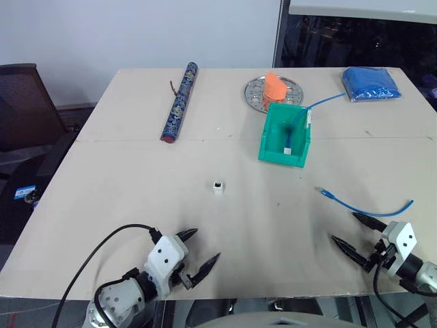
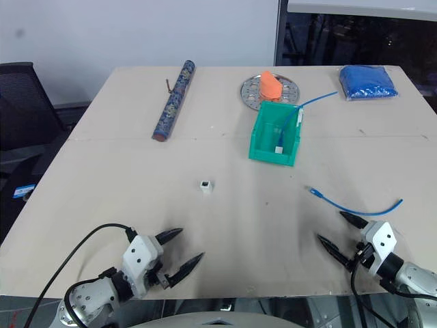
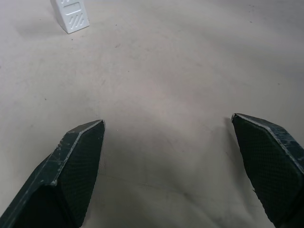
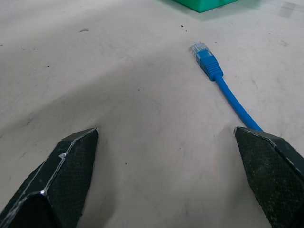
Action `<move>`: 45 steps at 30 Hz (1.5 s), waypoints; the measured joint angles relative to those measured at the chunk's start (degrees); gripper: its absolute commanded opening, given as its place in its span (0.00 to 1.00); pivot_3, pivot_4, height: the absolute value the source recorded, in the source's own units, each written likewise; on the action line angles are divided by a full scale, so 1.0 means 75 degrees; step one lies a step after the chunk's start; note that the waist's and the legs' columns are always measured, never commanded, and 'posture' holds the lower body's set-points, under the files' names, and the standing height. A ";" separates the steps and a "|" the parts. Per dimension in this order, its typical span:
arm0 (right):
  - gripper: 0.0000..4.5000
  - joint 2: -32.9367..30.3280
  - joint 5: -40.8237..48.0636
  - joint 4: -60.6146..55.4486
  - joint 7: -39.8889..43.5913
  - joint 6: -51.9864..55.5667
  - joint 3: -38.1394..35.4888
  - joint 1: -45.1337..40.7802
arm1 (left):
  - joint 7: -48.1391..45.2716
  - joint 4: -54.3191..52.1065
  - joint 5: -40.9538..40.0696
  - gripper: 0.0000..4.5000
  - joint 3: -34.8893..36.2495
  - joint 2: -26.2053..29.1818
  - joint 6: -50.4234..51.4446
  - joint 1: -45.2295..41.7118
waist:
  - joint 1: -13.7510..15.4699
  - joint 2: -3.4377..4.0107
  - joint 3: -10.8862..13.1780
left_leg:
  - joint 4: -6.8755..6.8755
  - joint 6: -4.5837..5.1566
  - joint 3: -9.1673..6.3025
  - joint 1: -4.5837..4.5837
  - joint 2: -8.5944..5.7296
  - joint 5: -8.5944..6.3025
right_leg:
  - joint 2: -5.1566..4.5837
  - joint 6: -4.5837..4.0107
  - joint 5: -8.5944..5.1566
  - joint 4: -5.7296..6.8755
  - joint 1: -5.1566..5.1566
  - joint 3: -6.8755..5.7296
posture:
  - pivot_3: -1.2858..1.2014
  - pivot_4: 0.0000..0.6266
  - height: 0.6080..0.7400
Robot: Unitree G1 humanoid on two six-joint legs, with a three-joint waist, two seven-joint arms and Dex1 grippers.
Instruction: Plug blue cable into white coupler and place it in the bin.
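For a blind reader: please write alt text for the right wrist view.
A blue cable lies on the beige table, its clear plug end loose, ahead of the open right pincer. A corner of the green bin shows beyond.

This looks like an office or lab room: a broad, pale beige table (image 1: 136,178) stands against a plain white wall (image 1: 136,31). A dark office chair (image 1: 24,102) sits beside it, near a dark glass partition (image 1: 355,41).
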 measured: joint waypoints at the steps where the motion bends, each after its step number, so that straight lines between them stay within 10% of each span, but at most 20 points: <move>1: 1.00 -0.0007 0.0038 -0.0015 0.0004 0.0001 -0.0006 -0.0001 | -0.0045 0.0004 -0.0002 0.97 0.0016 0.0035 0.0027 -0.0073 | 0.0001 0.0000 0.0001 | 0.0000 0.0000 0.0000 0.0000 0.0000 0.0000 | 0.0001 0.0000 0.0000 0.0000 0.0000 0.0000 | 0.52 0.24 1.00; 13: 1.00 -0.0783 -0.0417 0.0576 -0.0393 0.2048 0.0810 -0.3015 | -0.1828 -0.0460 -0.2038 0.97 0.0264 0.1825 0.2051 -0.3054 | -0.0013 0.0017 0.0066 | 0.0004 0.0035 0.0024 -0.0018 0.0013 0.0024 | 0.0023 -0.0054 0.0052 0.0003 -0.0028 -0.0010 | 0.52 0.24 1.00; 18: 0.62 -0.0780 -0.0528 0.0861 -0.0115 0.2311 0.1291 -0.3588 | -0.2036 -0.0552 -0.2580 1.00 0.0257 0.2138 0.2907 -0.4196 | -0.0017 0.0018 0.0073 | 0.0004 0.0034 0.0021 -0.0033 0.0013 0.0024 | 0.0026 -0.0031 0.0066 -0.0004 -0.0037 -0.0011 | 0.52 0.24 1.00; 23: 0.01 -0.0780 -0.0502 0.0867 0.0153 0.2293 0.1464 -0.3597 | -0.2036 -0.0891 -0.2999 1.00 0.0265 0.2209 0.3464 -0.4453 | -0.0023 0.0016 0.0074 | 0.0006 0.0035 0.0025 -0.0032 0.0013 0.0023 | 0.0022 -0.0037 0.0065 -0.0008 -0.0035 -0.0005 | 0.52 0.24 1.00; 42: 0.00 -0.0103 -0.1836 0.0717 0.1402 0.2137 0.4216 -0.6297 | -0.2840 -0.0196 -0.2323 1.00 -0.0512 0.2410 0.3127 -0.5560 | -0.0014 0.0000 0.0095 | 0.0010 0.0020 0.0034 -0.0017 0.0031 0.0033 | 0.0054 -0.0040 0.0085 -0.0004 -0.0029 0.0003 | 0.52 0.24 1.00; 45: 0.28 0.0060 -0.2097 0.1163 0.1373 0.2117 0.4480 -0.6459 | -0.2931 0.0045 -0.2206 1.00 -0.0647 0.2391 0.3038 -0.5785 | -0.0013 -0.0002 0.0096 | 0.0012 -0.0007 0.0034 -0.0035 0.0011 0.0049 | 0.0034 -0.0032 0.0089 -0.0008 -0.0042 0.0005 | 0.52 0.24 1.00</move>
